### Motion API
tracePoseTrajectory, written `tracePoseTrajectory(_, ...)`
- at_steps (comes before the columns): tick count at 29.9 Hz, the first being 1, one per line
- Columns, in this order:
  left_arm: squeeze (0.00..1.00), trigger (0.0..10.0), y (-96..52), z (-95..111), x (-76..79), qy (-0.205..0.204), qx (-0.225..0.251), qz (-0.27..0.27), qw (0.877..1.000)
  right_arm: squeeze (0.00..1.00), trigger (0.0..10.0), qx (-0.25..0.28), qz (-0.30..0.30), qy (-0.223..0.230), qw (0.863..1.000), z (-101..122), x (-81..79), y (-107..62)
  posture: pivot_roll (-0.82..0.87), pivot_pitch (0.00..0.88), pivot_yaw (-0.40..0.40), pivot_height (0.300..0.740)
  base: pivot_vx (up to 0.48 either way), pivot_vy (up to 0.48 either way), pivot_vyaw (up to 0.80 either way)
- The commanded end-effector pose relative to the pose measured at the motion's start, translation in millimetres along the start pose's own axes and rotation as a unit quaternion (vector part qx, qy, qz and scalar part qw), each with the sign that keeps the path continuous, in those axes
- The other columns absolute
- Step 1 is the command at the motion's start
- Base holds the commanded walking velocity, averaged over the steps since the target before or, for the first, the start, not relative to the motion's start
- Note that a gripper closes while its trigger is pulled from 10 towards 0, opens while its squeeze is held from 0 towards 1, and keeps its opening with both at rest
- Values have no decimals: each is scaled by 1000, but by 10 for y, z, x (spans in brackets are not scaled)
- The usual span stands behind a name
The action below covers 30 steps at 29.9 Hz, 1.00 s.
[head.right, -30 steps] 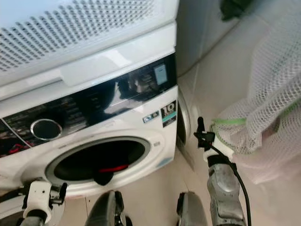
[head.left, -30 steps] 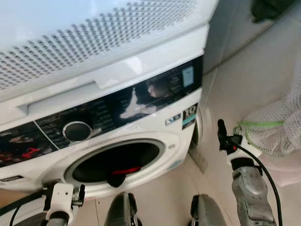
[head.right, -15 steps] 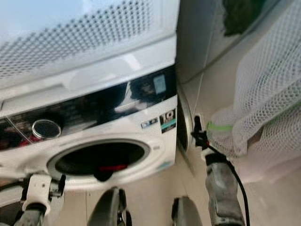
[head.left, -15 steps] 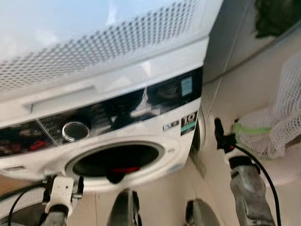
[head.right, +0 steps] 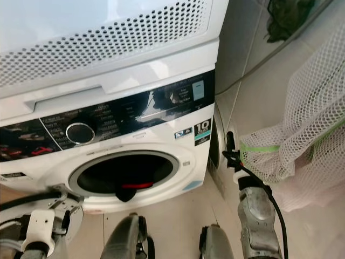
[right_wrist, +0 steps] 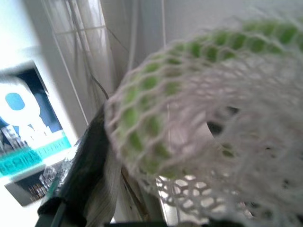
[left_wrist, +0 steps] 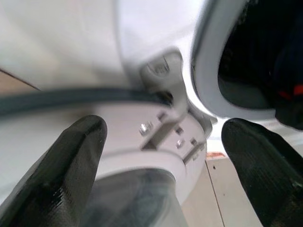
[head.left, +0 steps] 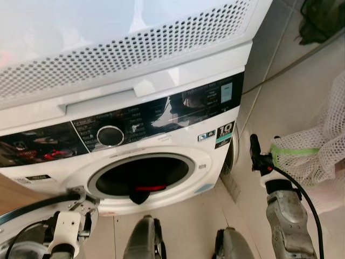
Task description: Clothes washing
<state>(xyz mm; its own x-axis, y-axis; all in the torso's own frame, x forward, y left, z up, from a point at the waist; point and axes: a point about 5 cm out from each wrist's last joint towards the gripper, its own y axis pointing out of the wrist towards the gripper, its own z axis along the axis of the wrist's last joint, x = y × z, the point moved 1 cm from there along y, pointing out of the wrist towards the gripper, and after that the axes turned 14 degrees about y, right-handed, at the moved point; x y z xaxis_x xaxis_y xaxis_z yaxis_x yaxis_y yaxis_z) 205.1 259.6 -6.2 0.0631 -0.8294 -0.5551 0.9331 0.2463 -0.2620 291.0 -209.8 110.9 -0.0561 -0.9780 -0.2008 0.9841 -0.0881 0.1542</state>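
Tight laundry corner w/ pale tiled floor (head.left: pixel 188 226) and pale tiled wall (head.left: pixel 280 81) to the right. White front-load washer (head.left: pixel 161 156) sits low under a white perforated panel (head.left: pixel 124 46); dark glossy control strip w/ round silver dial (head.left: pixel 110 135) and small lit display (head.left: pixel 226 92) runs across its front. Drum opening (head.left: pixel 141 176) is uncovered, dark inside, w/ a dark garment w/ red trim (head.left: pixel 141 191) hanging over the lower lip. Door (head.right: pixel 32 216) swung out to the robot's left, hinge (left_wrist: pixel 177 127) just beside the opening edge. Left tool (left_wrist: pixel 163 156) low at that hinge, fingers (left_wrist: pixel 71 156) spread wide, nothing between them. Right tool (head.left: pixel 254 151) raised in the narrow gap betw. washer's right side and a white mesh laundry bag w/ green band (head.left: pixel 307 156); mesh lies right against it, but can't tell if its fingers are spread or pinching the net. Bag hangs near the right wall, bulging into the free floor on that side. Dark cloth (head.left: pixel 323 19) up in the far right corner. Open floor strip directly before the washer, narrow.
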Motion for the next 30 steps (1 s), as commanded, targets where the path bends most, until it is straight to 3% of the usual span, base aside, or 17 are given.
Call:
tracePoseTrajectory(1, 0, 10000, -71, -136, -37, 10, -22, 2, 1000, 0, 10000, 1, 5, 2, 1000, -3, -31, -8, 77, 167, 134, 694, 0, 0, 0)
tracePoseTrajectory(7, 0, 10000, -75, -148, -39, 13, -24, 2, 1000, 0, 10000, 0, 3, 2, 1000, -8, -19, -6, 76, 162, 134, 734, 0, 0, 0)
tracePoseTrajectory(12, 0, 10000, -81, -158, -43, 18, -24, 5, 1000, 0, 10000, 0, 3, 12, 1000, -14, -25, -7, 76, 162, 134, 734, -55, 0, 0)
tracePoseTrajectory(30, 0, 10000, -111, -197, -51, 15, -29, 9, 999, 0, 10000, -1, 2, 4, 1000, -7, -18, -1, 81, 175, 133, 734, -442, 0, 0)
